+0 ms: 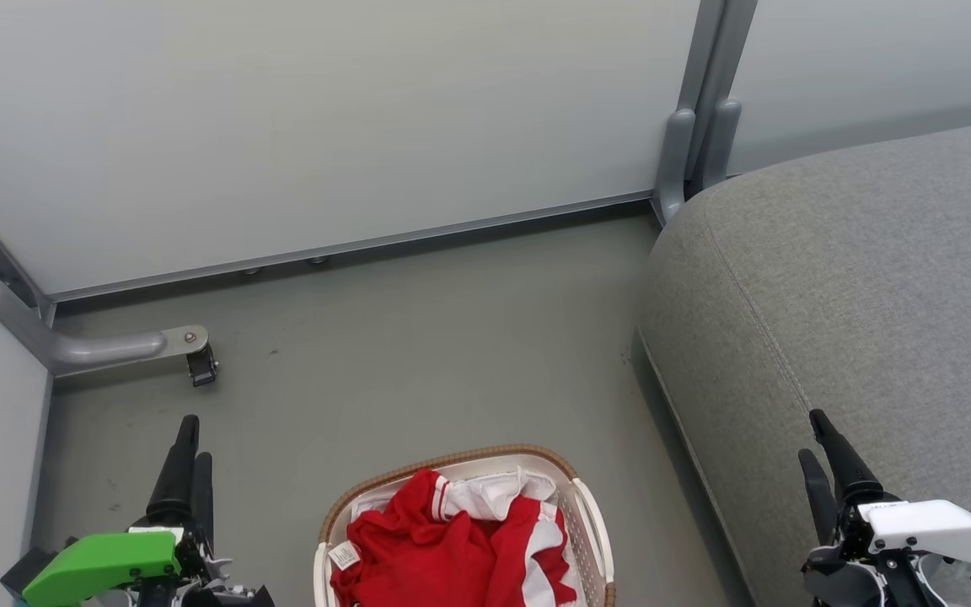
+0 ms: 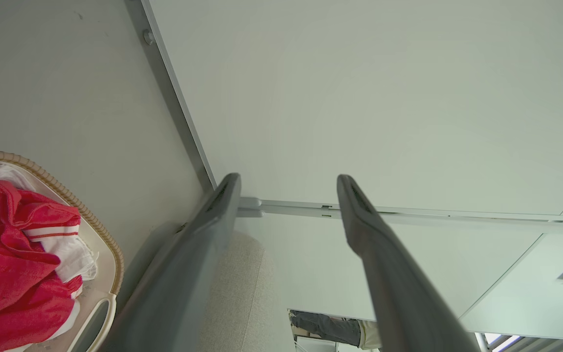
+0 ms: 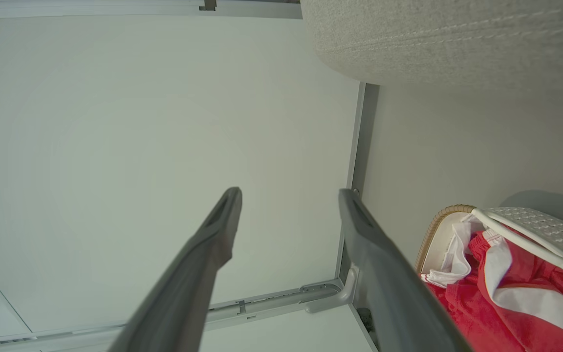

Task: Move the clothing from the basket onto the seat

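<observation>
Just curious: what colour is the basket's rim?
The basket's rim is woven-look brown, clearest in head view.

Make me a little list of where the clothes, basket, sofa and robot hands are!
what to move: red soft-fabric jersey garments with white panels, heaped up
held in: oval cream plastic basket with brown woven-look rim, on the grey floor
goes to: large grey fabric sofa cushion, right of the basket
left end effector: open, empty, left of the basket
right end effector: open, empty, seen against the cushion
</observation>
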You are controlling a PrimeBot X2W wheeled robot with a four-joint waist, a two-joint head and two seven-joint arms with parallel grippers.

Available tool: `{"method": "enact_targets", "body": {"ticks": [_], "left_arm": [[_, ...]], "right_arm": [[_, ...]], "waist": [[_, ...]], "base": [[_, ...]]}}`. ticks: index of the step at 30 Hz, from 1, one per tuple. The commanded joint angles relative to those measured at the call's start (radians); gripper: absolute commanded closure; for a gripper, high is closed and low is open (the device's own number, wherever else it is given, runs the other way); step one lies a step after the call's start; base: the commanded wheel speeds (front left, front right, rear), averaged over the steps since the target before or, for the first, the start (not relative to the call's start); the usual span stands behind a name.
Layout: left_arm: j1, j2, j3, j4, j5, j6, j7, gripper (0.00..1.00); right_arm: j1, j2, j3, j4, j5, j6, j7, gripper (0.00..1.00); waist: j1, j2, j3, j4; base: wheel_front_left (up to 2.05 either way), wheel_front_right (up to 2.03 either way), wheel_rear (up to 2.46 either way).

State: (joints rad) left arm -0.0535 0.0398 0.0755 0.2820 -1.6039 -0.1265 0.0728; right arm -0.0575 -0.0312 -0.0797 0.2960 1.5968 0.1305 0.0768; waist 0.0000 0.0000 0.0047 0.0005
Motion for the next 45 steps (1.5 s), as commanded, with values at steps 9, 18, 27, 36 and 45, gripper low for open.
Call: {"method": "enact_targets", "body": {"ticks": [9,18,27,36,45], "left_arm": [[0.001,0.004,-0.022,-0.055,0.102,-0.002,-0.047,0.00],[0.004,0.006,-0.027,-0.106,0.251,-0.002,-0.085,0.00],[0.008,0.007,-0.045,-0.168,0.447,0.018,-0.119,0.00],[0.032,0.008,-0.078,-0.189,0.669,0.052,-0.149,0.00],[0.057,0.009,-0.113,-0.187,0.827,0.078,-0.178,0.00]], "right_arm": [[-0.016,-0.009,-0.004,-0.023,-0.095,0.000,-0.050,0.00],[-0.020,-0.011,0.001,-0.073,-0.271,0.000,-0.087,0.00],[-0.015,-0.012,0.022,-0.120,-0.455,0.000,-0.122,0.00],[-0.001,-0.014,0.077,-0.141,-0.662,0.000,-0.152,0.00],[0.006,-0.015,0.111,-0.133,-0.823,0.000,-0.181,0.00]], "waist": [[0.0000,0.0000,0.003,0.001],[0.0000,0.0000,0.007,0.004],[0.0000,0.0000,0.012,0.007],[0.0000,0.0000,0.014,0.008],[0.0000,0.0000,0.013,0.009]], "base": [[0.00,0.00,0.00],[0.00,0.00,0.00],[0.00,0.00,0.00],[0.00,0.00,0.00],[0.00,0.00,0.00]]}}
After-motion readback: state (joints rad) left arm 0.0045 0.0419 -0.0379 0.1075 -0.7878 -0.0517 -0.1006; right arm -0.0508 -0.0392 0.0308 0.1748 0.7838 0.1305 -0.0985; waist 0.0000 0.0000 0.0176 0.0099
